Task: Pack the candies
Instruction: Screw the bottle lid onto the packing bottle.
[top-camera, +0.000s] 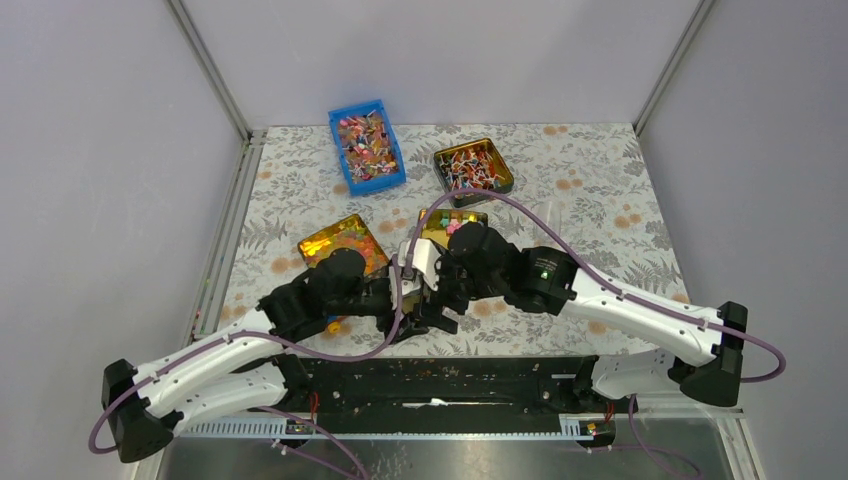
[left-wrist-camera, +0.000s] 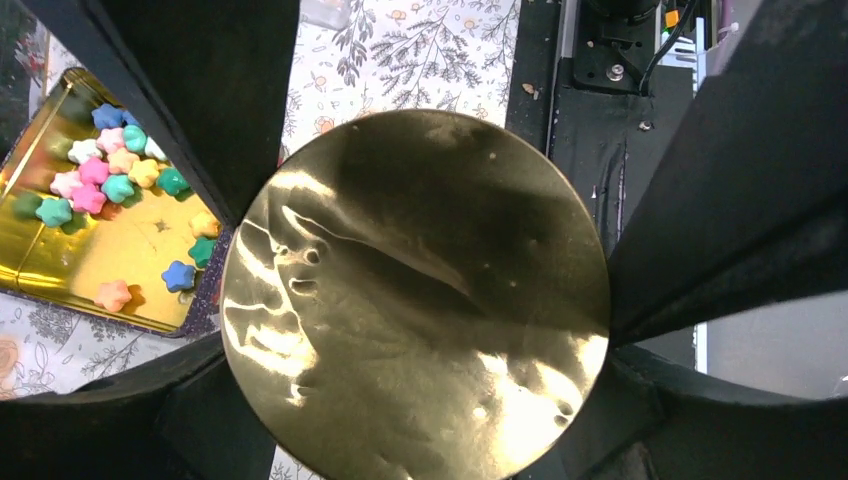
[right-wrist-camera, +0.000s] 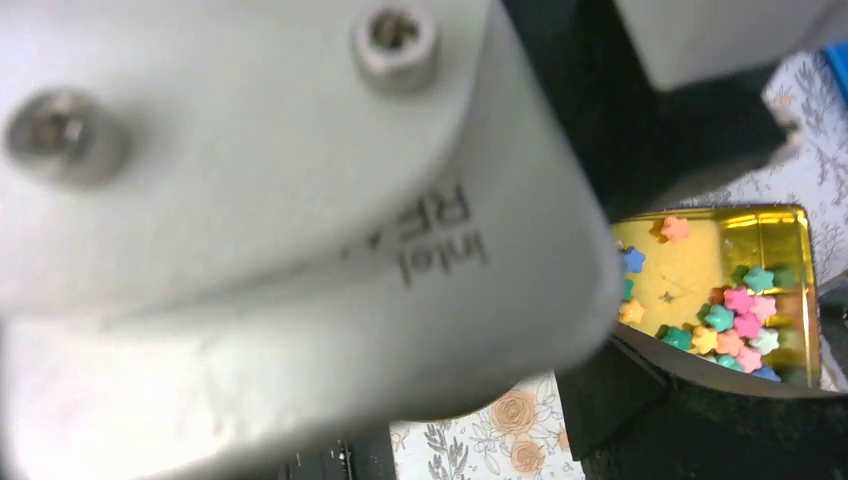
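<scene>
Left wrist: left pincer spread wide, clamping a gold disc.

The candies lie in a tray at mid-table, with a second tray to its left. Behind them stand a bin on the left and a tin on the right. A round lid is held just in front of the candies' tray.

Left arm and right arm reach forward and bend inward, their wrists meeting ahead of the bases. Left gripper: fingers set wide, clamped on opposite edges of a round gold disc. Right gripper: jaws spread wide, close against the left wrist.
</scene>
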